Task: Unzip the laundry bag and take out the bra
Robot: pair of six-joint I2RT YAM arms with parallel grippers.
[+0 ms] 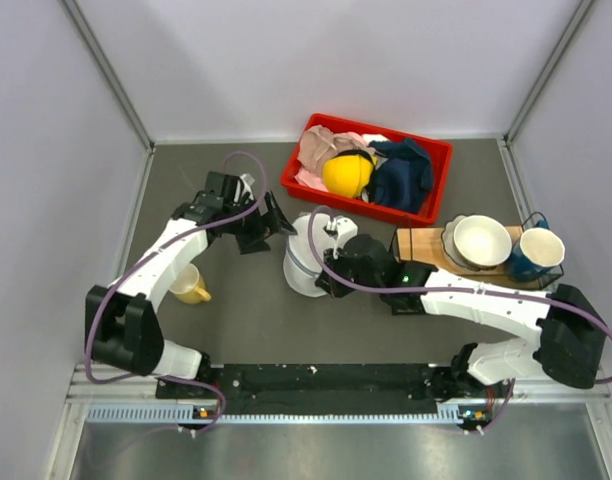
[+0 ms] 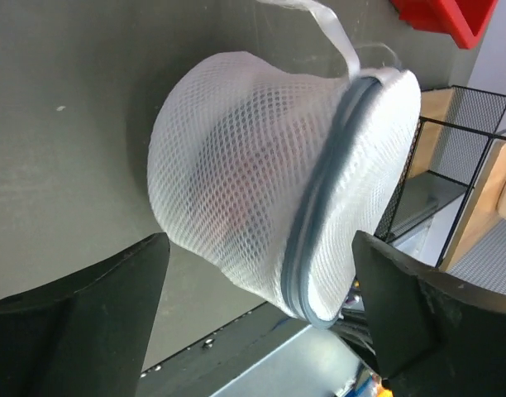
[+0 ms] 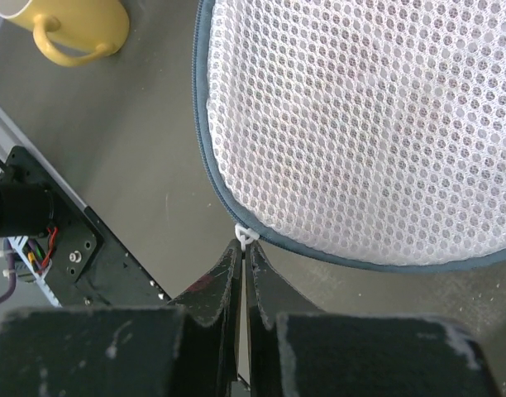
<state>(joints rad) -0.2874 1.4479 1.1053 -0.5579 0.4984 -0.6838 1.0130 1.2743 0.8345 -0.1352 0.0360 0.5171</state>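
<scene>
The white mesh laundry bag (image 1: 304, 255) lies mid-table, its grey-blue zipper band (image 2: 319, 207) closed where it shows. A faint reddish shade shows through the mesh (image 2: 236, 198); the bra itself is hidden inside. My right gripper (image 3: 245, 248) is shut on the small white zipper pull (image 3: 246, 236) at the bag's (image 3: 369, 124) near edge; it also shows in the top view (image 1: 326, 283). My left gripper (image 2: 261, 318) is open, its jaws spread wide on either side of the bag (image 2: 253, 165), not touching it; it sits at the bag's far left (image 1: 282, 226).
A yellow mug (image 1: 191, 287) stands left of the bag, also in the right wrist view (image 3: 71, 29). A red bin (image 1: 426, 150) behind holds cloths and a yellow object (image 1: 348, 173). A wire rack with a white bowl (image 1: 482, 240) and blue mug (image 1: 538, 250) stands right, beside a wooden board (image 1: 416, 245).
</scene>
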